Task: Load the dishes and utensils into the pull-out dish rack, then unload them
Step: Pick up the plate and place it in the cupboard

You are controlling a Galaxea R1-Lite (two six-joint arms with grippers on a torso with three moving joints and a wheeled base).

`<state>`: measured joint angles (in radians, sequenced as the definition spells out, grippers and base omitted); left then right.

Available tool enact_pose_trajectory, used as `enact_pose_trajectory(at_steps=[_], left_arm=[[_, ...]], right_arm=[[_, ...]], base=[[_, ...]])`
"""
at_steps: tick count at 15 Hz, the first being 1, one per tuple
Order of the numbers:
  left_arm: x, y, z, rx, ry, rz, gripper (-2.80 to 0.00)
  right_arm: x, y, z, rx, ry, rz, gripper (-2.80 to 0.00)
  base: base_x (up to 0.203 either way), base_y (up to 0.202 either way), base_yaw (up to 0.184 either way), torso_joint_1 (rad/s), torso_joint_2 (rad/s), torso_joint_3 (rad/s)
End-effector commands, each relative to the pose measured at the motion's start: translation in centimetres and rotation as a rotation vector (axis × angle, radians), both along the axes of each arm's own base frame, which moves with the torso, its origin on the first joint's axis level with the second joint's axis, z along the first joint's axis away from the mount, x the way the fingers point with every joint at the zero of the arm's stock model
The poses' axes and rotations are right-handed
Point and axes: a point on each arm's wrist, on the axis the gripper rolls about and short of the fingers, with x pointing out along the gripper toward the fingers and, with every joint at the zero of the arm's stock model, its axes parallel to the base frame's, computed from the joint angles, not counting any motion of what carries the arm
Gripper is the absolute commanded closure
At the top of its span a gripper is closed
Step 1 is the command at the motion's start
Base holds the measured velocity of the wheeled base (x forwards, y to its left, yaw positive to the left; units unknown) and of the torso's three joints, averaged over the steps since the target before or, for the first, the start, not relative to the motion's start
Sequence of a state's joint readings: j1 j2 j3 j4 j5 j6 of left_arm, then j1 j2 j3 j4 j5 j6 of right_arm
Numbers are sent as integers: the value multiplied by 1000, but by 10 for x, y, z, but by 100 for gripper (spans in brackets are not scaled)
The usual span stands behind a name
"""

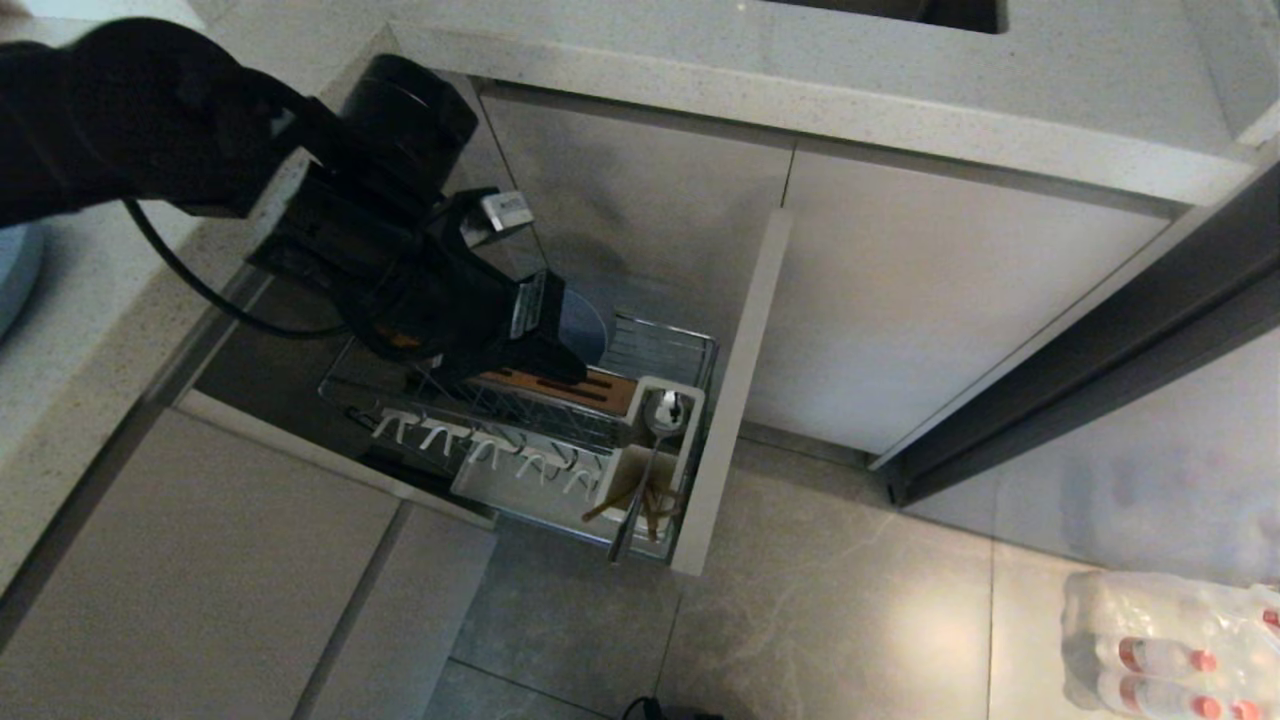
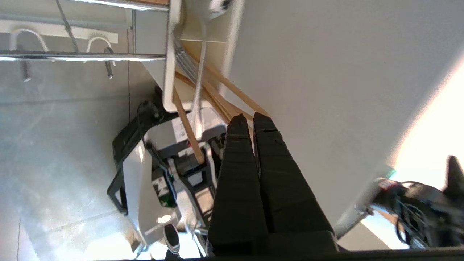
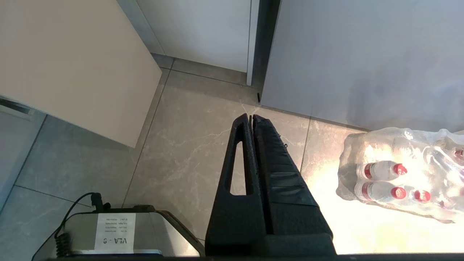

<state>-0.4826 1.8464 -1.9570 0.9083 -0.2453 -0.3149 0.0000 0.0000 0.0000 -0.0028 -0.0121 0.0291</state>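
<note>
1. So the pull-out dish rack (image 1: 560, 430) is slid out from under the counter (image 1: 80, 300), with its beige front panel (image 1: 735, 400) at the outer end, over the tiled floor (image 1: 850, 620).
2. The left gripper (image 1: 560, 365) hangs over the rack's brown wooden strip (image 1: 600, 390), right by the middle of the basket. In the left wrist view its fingers (image 2: 235, 145) are pressed together, with nothing between them.
3. A light-blue dish sits in the rack behind the left gripper, mostly hidden by it, on the side toward the cabinet.
4. The white utensil cup (image 1: 655, 440) sits in the rack's corner next to the front panel. The silver spoon (image 1: 655, 440) is in it, bowl end up near the wooden strip, handle pointing out past the rack's outer edge.
5. The wooden chopsticks (image 1: 650, 500) are in that same cup, lying beside the spoon handle; the left wrist view shows several of them (image 2: 224, 90) fanning out of the cup toward the fingertips.
6. A row of white plastic hooks (image 1: 480, 445) runs along the rack's near rail, nothing hanging on them.
7. A light-blue rim (image 1: 15, 275) peeks in at the counter's left edge; can't tell what dish it is.
8. The right gripper (image 3: 250, 117) is parked low over the floor, fingers shut and empty, near a shrink-wrapped pack of bottles (image 3: 402, 177).
</note>
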Motion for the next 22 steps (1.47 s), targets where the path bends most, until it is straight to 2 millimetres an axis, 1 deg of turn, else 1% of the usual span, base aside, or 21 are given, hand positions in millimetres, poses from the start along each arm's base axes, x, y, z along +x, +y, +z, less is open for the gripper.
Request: enact_pose_trajectory(at_steps=[1,4,8,12,18,22], left_arm=[[-24,14,25,-39,-64,6,0],[-54,32,52,-91,-142,27,0],[-86,65,81,-140,-267,98,0],[-102,88,98,-142,-386,220,0],[-120,108,112,-61,-530,468,0],[-116,122,119,22,-624,713,0]], right_arm=[[0,0,0,0,1,0,0],[0,0,0,0,1,0,0],[0,0,0,0,1,0,0],[0,0,0,0,1,0,0],[0,0,0,0,1,0,0],[0,0,0,0,1,0,0]], base=[[0,0,0,0,0,0],[0,0,0,0,0,0],[0,0,0,0,0,0],[0,0,0,0,0,0],[0,0,0,0,0,0],[0,0,0,0,0,0]])
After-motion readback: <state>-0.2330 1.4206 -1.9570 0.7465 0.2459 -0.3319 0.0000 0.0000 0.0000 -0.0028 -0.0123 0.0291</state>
